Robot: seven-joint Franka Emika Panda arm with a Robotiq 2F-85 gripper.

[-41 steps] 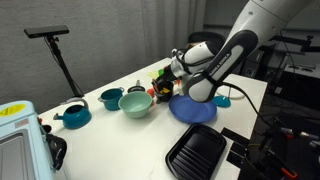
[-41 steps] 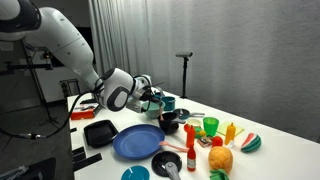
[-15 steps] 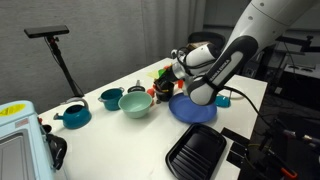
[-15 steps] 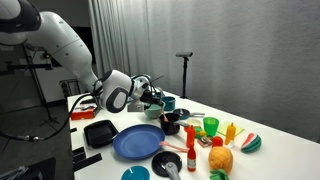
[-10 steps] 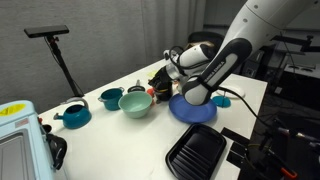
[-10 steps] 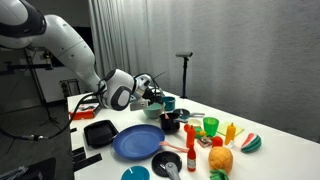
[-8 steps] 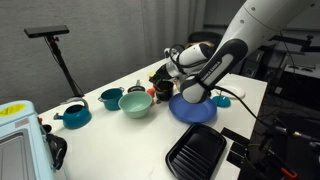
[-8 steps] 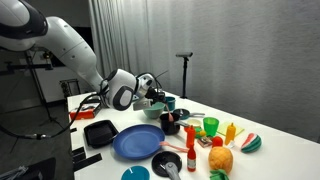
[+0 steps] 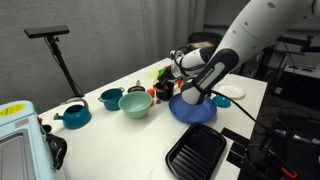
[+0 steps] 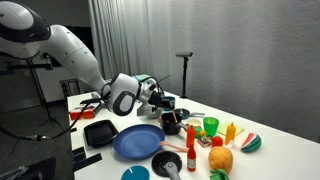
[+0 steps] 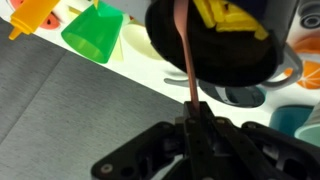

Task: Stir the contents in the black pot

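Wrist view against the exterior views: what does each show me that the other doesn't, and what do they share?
Only the wrist view: the yellow contents in the black pot, and the gripper shut on a thin stick that crosses the pot's rim. Only the exterior views: the whole arm, the black grill pan and the black stand. Shared: the green cup near the pot.

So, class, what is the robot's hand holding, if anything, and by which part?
The hand is shut on a thin brown stick, pinching the end nearest the wrist; the rest reaches over the black pot.
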